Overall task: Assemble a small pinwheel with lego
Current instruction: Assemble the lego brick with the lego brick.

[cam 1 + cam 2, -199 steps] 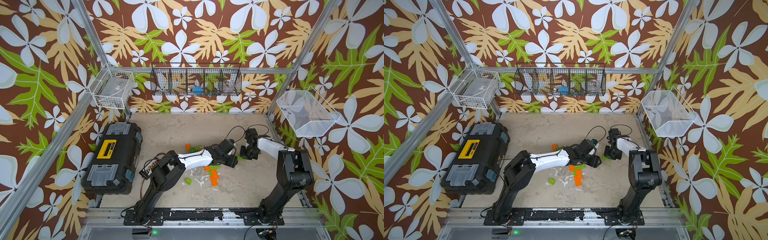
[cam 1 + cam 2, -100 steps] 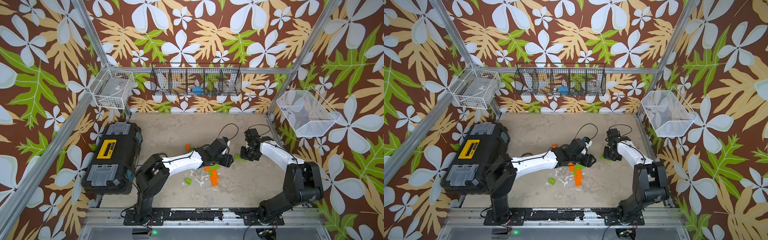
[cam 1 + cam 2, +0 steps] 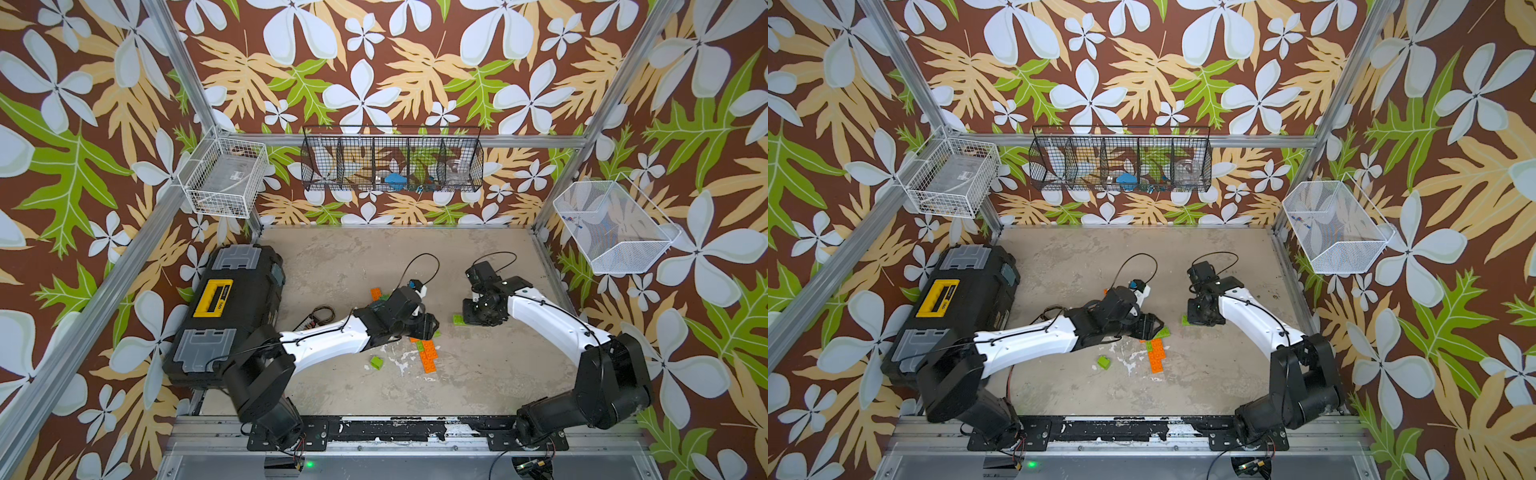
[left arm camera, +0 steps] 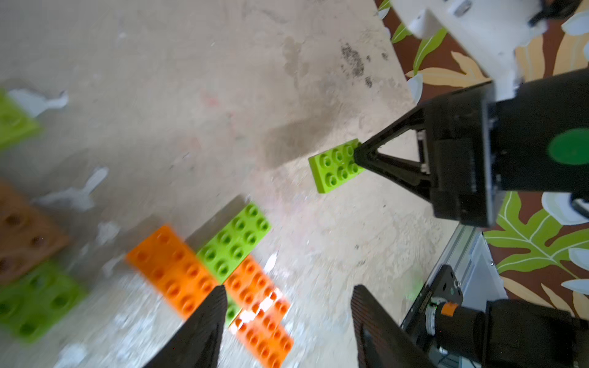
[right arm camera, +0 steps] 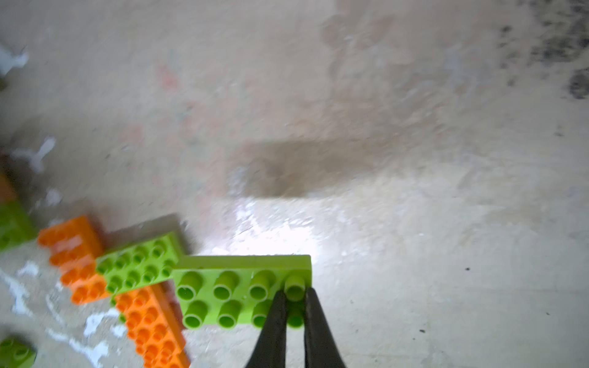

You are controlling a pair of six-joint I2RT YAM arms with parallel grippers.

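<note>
Both arms have shifted in the last second. The left arm (image 3: 328, 336) now reaches out from a shoulder turned toward the toolbox (image 3: 232, 316), drawing the left claw (image 4: 287, 288) that way. The right claw (image 4: 358, 153) has come in toward the middle.

Nearest on the surface (image 3: 478, 386) lies a loose lime brick (image 3: 377, 362). Just beyond it is the partly built pinwheel (image 3: 428, 353), orange plates crossed by a lime one. The left claw hovers over its far end, jaws half apart and empty, probably ready to steady it.

Farther off, the right claw is clamped on an end stud of a lime plate (image 5: 229, 286). It holds the plate studs up, and its shadow suggests it is clear of the surface, likely so it can be pressed on as the next blade. An orange brick (image 3: 376, 293) lies behind.
</note>
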